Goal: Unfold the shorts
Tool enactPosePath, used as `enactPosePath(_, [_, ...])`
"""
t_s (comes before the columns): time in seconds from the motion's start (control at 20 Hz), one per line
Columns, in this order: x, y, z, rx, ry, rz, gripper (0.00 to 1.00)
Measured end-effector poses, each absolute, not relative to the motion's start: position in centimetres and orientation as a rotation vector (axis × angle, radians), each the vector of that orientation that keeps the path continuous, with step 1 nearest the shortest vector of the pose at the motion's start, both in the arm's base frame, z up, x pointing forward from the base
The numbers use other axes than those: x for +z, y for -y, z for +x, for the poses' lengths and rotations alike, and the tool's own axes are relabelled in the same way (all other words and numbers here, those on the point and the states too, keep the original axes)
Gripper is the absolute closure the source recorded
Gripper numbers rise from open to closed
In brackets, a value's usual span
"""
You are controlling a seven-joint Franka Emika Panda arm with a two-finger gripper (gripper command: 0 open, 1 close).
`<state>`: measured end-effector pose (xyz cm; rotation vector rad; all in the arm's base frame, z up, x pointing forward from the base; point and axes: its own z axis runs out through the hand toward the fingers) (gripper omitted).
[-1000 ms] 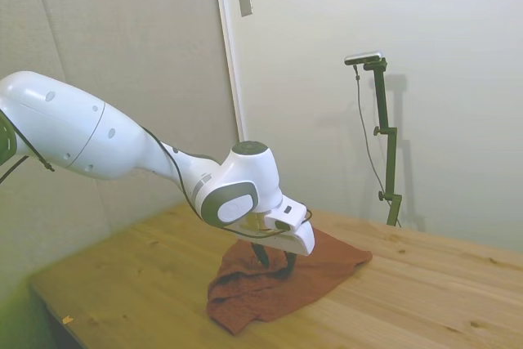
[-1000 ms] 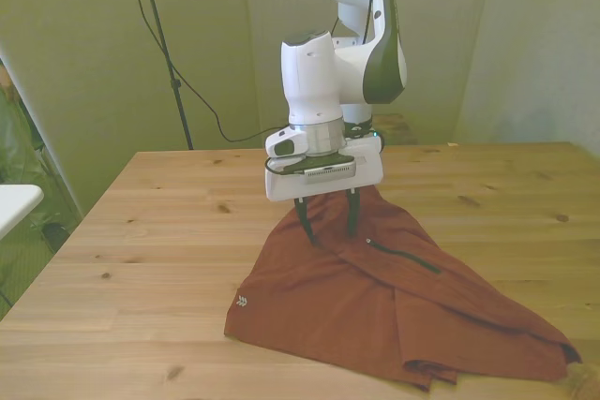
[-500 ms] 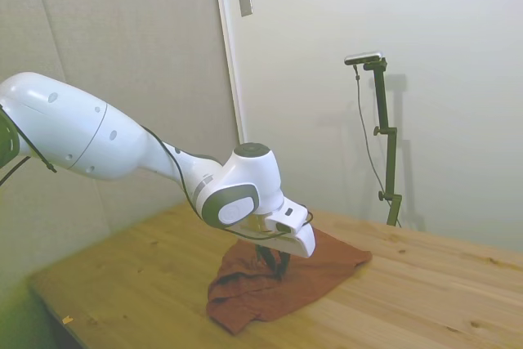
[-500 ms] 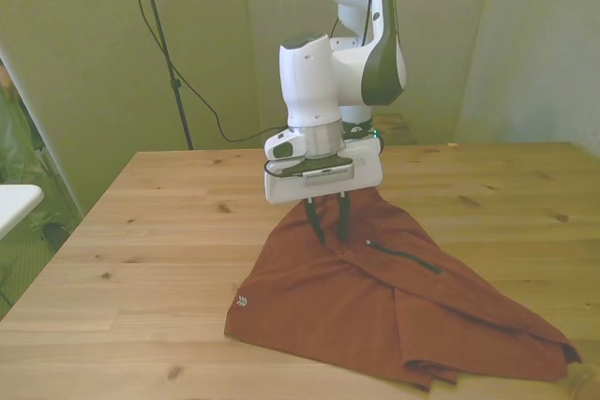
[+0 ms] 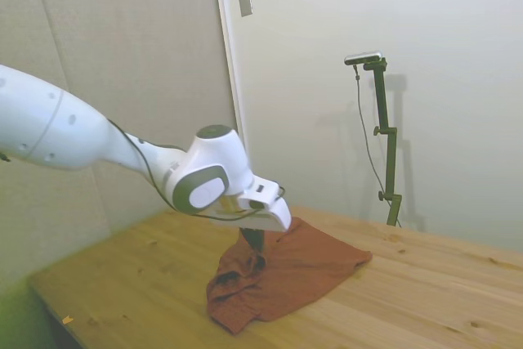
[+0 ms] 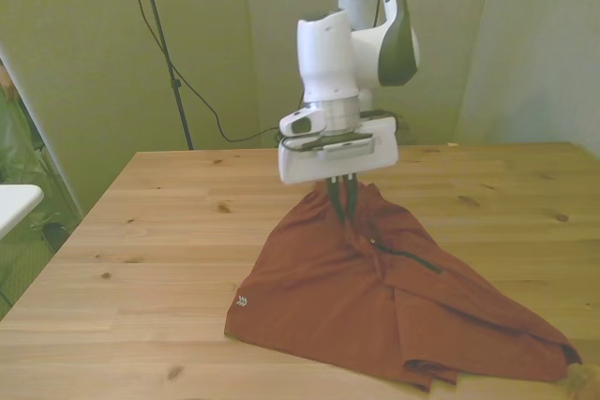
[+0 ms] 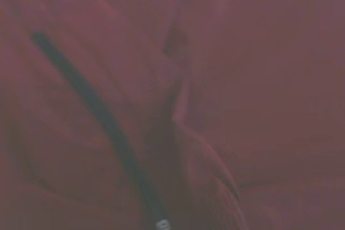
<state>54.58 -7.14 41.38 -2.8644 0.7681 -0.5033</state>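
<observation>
Two end effector [image 6: 344,205] fingers pinched on shorts [image 6: 375,297]; wrist view blurred

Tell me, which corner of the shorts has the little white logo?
The corner of the shorts at the front view's left, by the table's near edge; the white logo marks it.

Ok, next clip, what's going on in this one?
A white robot arm is working on rust-orange shorts lying crumpled on a wooden table. Its tool is pinched shut on a fold of cloth near the dark zip pocket, with that part lifted into a small peak. Most of the shorts lie bunched and folded on the table, so the unfolding is not done.
</observation>
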Motion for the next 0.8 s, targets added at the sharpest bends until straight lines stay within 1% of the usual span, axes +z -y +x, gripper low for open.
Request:
enactPosePath(0.15, [43.0,0.5,52.0,-0.56,-0.655,-2.916,1.0])
enactPosePath(0.3, [43.5,-6.6,49.7,-0.591,-0.539,-2.955,1.0])
enactPosePath(0.4, [42.8,-10.7,48.0,-0.619,-0.504,-2.969,1.0])
enactPosePath(0.5, [42.7,-11.3,47.8,-0.632,-0.476,-2.988,1.0])
enactPosePath(0.6, [42.4,-13.3,47.2,-0.661,-0.412,-3.032,1.0])
enactPosePath(0.8, [40.3,-18.3,44.4,-0.659,-0.217,-3.118,1.0])
